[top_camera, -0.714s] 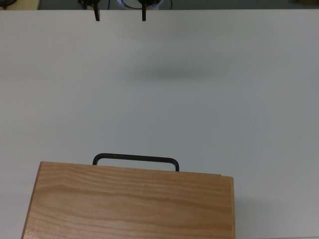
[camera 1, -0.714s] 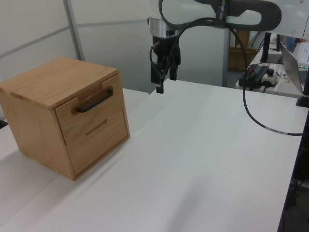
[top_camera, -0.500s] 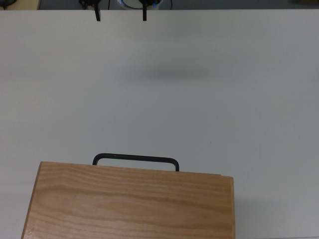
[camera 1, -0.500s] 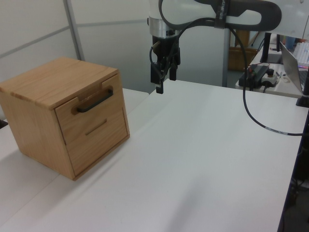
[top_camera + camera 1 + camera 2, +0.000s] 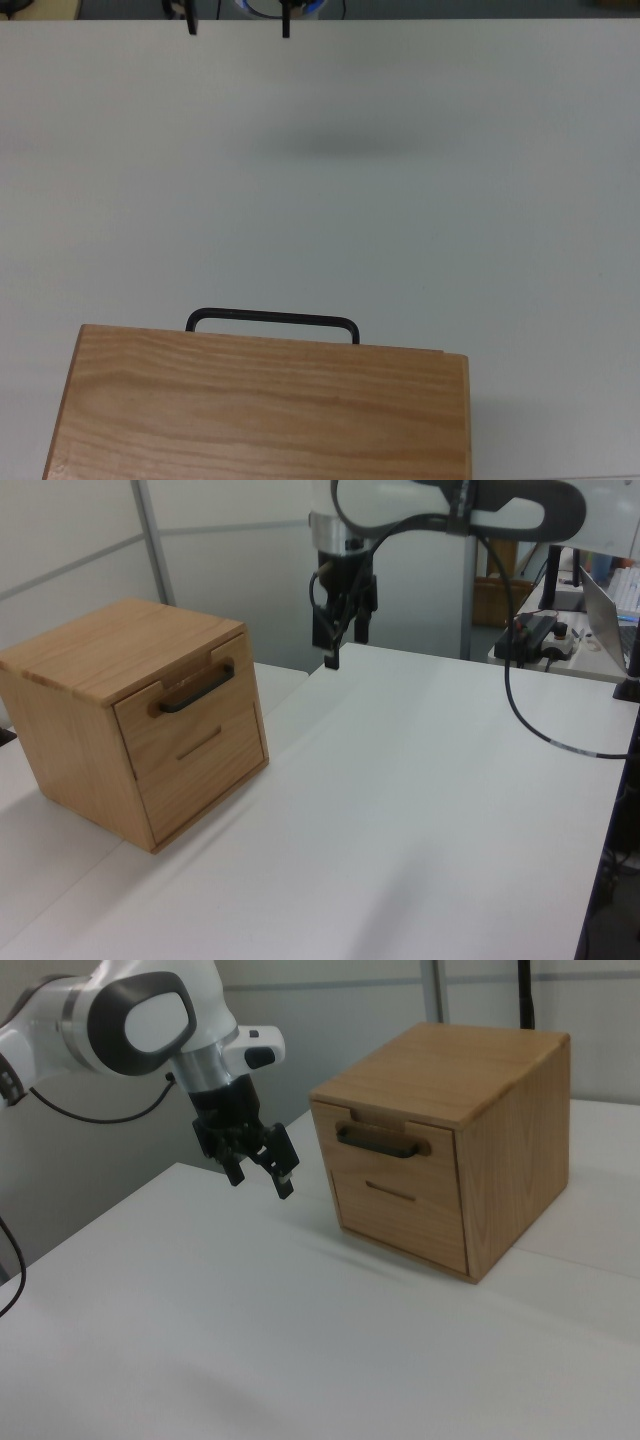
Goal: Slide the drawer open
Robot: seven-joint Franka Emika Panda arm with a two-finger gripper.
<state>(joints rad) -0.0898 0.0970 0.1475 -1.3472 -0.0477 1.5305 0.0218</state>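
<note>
The drawer (image 5: 396, 1156) is the upper pine front in a wooden cabinet (image 5: 500, 1150), carrying a black bar handle (image 5: 381, 1141). It sits flush with the cabinet face. In the top view only the handle (image 5: 272, 318) pokes out past the cabinet top (image 5: 260, 410). My gripper (image 5: 262, 1179) hangs open and empty above the white table, well clear of the handle, to the right view's left of the cabinet. The top view shows just its two fingertips (image 5: 192, 26) at the upper edge. In the left view the gripper (image 5: 342, 648) hovers to the cabinet's right.
A second, lower drawer front (image 5: 402, 1212) sits beneath the handled one. The white table (image 5: 400, 810) stretches wide around the cabinet. A black cable (image 5: 530, 720) droops from the arm, and desk clutter with a laptop (image 5: 610, 610) stands at the left view's far right.
The gripper has risen slightly and drifted a little farther from the cabinet; its fingertips sit higher in the top view. The drawer has not moved.
</note>
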